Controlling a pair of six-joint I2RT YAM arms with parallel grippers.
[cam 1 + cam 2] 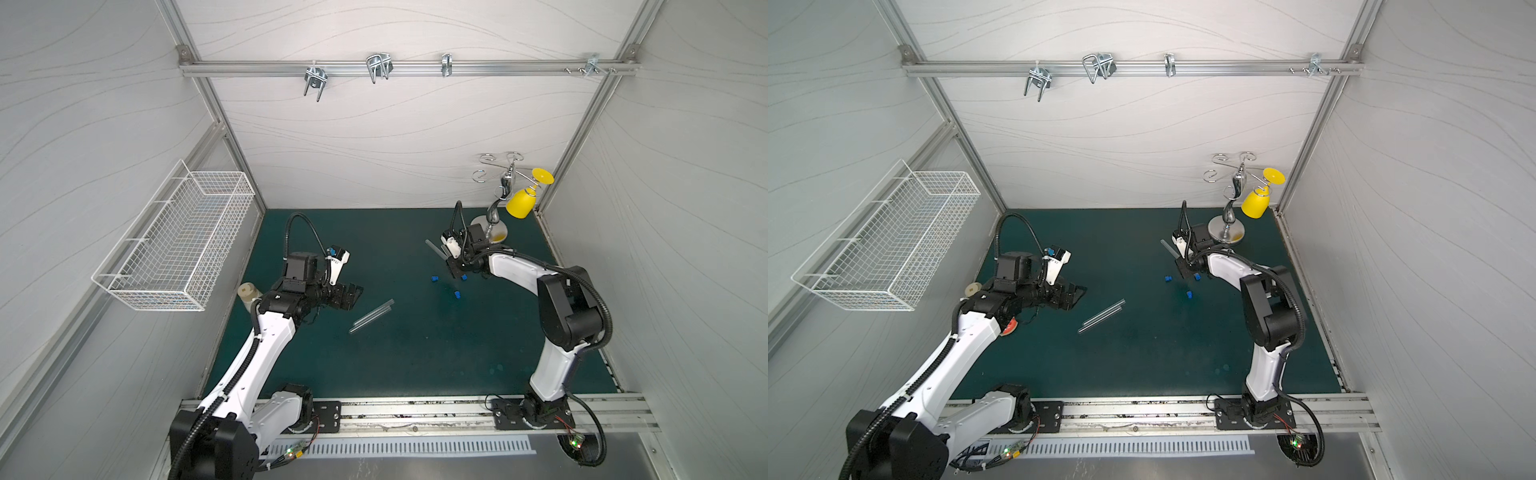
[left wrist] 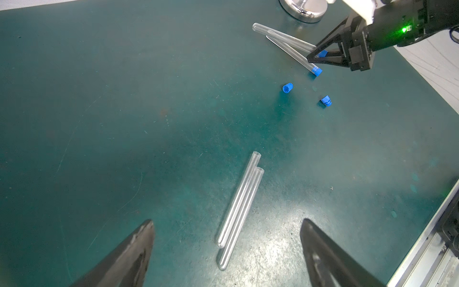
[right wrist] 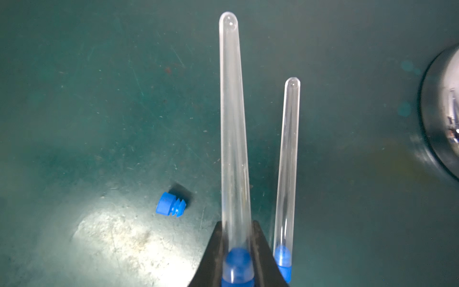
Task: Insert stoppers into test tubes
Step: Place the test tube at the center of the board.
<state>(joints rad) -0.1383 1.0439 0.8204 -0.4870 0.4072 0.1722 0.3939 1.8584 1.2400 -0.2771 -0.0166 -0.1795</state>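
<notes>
My right gripper [image 3: 237, 223] is shut on a clear test tube [image 3: 232, 124] at its mouth end, where a blue stopper [image 3: 238, 263] sits inside; the tube hangs a little above the green mat. Beside it on the mat lies a second stoppered test tube [image 3: 289, 161]. Two loose blue stoppers [image 2: 287, 87] [image 2: 325, 101] rest nearby. Two open test tubes [image 2: 242, 198] lie side by side mid-mat, just in front of my left gripper [image 2: 227, 221], which is open and holds nothing. Both top views show the left gripper [image 1: 355, 298] left of that pair [image 1: 372, 316] and the right gripper [image 1: 449, 262] at the back right.
A chrome stand [image 1: 492, 216] with a hanging yellow cup [image 1: 519, 203] rises just behind my right gripper. A cream-capped bottle [image 1: 248, 291] sits by the left arm at the mat's left edge. A white wire basket [image 1: 174, 241] hangs on the left wall.
</notes>
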